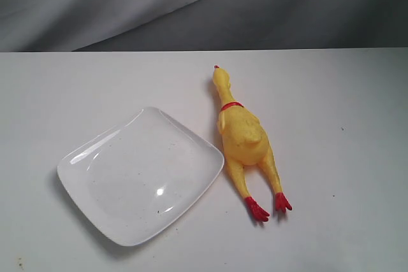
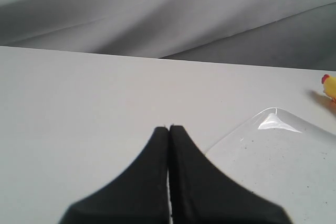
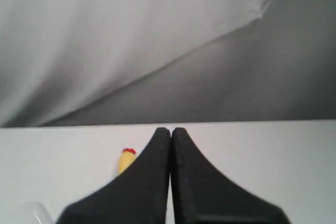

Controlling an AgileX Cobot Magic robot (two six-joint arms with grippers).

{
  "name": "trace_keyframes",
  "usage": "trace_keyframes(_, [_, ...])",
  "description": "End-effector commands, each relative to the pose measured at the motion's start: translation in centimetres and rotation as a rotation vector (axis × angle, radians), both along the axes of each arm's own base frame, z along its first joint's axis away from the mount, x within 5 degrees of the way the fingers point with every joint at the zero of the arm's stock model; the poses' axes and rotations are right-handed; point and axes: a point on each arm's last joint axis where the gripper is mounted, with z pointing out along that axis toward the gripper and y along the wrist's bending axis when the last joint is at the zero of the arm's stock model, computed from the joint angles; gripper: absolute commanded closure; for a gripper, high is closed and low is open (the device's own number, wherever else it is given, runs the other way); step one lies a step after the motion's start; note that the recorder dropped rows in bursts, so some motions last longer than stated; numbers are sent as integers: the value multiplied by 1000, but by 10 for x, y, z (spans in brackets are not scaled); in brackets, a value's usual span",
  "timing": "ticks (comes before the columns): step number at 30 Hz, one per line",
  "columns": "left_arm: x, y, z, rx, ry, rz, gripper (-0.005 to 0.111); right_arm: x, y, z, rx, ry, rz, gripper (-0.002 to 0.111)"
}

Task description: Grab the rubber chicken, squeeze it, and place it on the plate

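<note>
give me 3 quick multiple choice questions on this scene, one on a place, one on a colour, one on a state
1. In the exterior view, where is the rubber chicken relative to the plate?
A) on it
B) to its right, off it
C) to its left

2. What colour are the chicken's feet?
A) yellow
B) red
C) black

3. How are the left gripper and the right gripper?
A) both shut, holding nothing
B) both open
C) one shut on the chicken

Answers:
1 B, the chicken lies on the table past the plate's right edge.
2 B, both feet are red below yellow legs.
3 A, each wrist view shows the jaws closed together with nothing between them.
</note>
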Motion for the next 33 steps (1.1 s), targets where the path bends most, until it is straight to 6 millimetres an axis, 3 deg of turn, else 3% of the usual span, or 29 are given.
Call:
trace_keyframes(1, [0,0,-1,1,-3,-3,107,37,5,-7,-171,130,-70,108])
trace_keyframes(7, [0,0,-1,1,-3,-3,107,64,-1,8,-330,330,-170,108])
trace_keyframes(14, [0,0,-1,1,-3,-3,107,72,19,52,-461,535,158,108])
trace_keyframes(17, [0,0,-1,1,-3,-3,107,78,22,49,-487,561,203,108])
trace_keyframes(20, [0,0,-1,1,-3,-3,107,87,25,24,-488,634,229,108])
trace_keyframes(27, [0,0,-1,1,-3,-3,107,103,45,-68,-442,860,438,108])
trace_keyframes(30, [0,0,-1,1,-3,-3,107,110,51,-91,-428,921,517,108])
trace_keyframes(33, [0,0,-1,1,-3,-3,107,112,53,-107,-432,990,548,97])
